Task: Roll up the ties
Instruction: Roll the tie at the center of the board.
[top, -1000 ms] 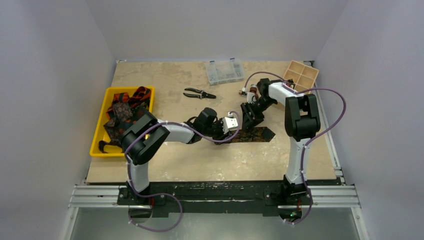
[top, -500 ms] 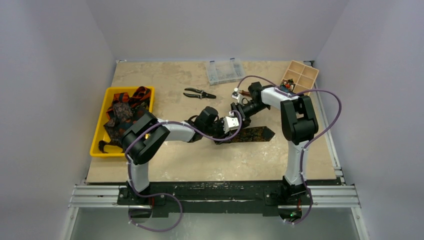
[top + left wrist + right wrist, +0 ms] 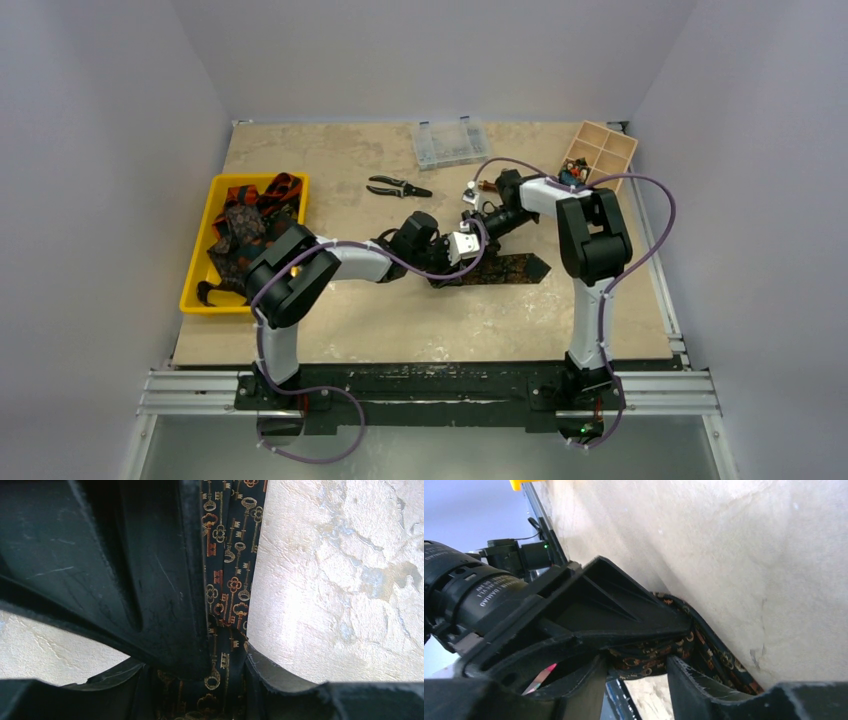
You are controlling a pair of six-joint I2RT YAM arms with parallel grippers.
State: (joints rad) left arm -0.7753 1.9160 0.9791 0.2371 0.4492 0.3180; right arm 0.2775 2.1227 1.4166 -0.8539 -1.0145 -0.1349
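Presently holding heaped ties point(image 3: 243, 215) in yellow tray point(image 3: 197, 250) at nine o'clock; pinching glossy key-print tie point(image 3: 235, 555) between jaws of left gripper point(image 3: 225, 630); straddling its fold with right gripper point(image 3: 636, 667), grip untellable.

the right gripper point(image 3: 479, 222) moves toward 9 o'clock, from clear of the left gripper point(image 3: 447, 272) to close against its 1 o'clock side, above the tie point(image 3: 512, 268). the right arm point(image 3: 590, 225) folds in the same way, its upper joint shifting a little toward 9 o'clock. its purple cable point(image 3: 668, 215) bows less far toward 3 o'clock. the box point(image 3: 602, 150) corner at 7 o'clock, covered by the arm before, now shows.
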